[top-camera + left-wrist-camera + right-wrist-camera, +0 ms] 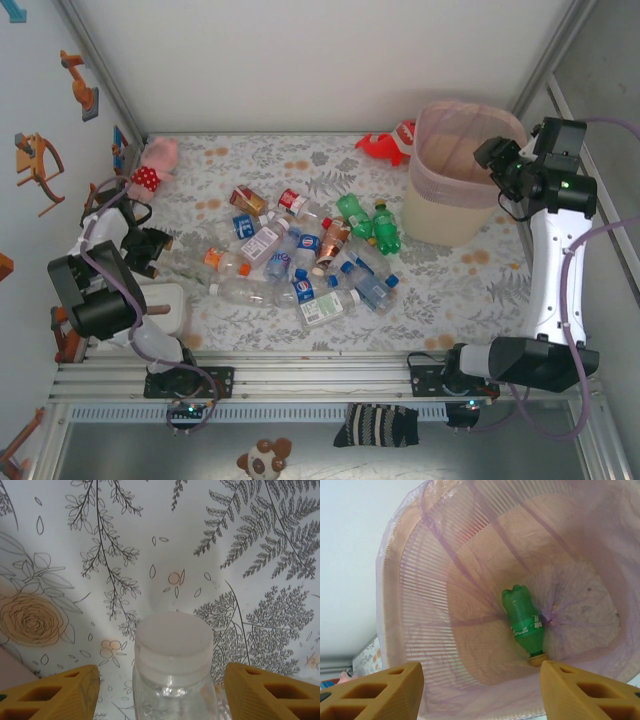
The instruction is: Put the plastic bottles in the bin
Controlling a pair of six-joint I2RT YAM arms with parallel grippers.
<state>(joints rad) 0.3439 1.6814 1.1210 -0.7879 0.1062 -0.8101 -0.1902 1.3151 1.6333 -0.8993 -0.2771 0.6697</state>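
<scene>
Left claw [161,672], open, flanks a clear white-capped plastic bottle [172,650], gaps either side. Right claw [481,666], open, overlooks a green bottle [524,620] inside the pink-lined bin [410,590].

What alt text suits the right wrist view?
A green plastic bottle lies at the bottom of the pink-lined bin, seen from above. The right gripper is open and empty, its yellow fingers at the lower corners.
</scene>
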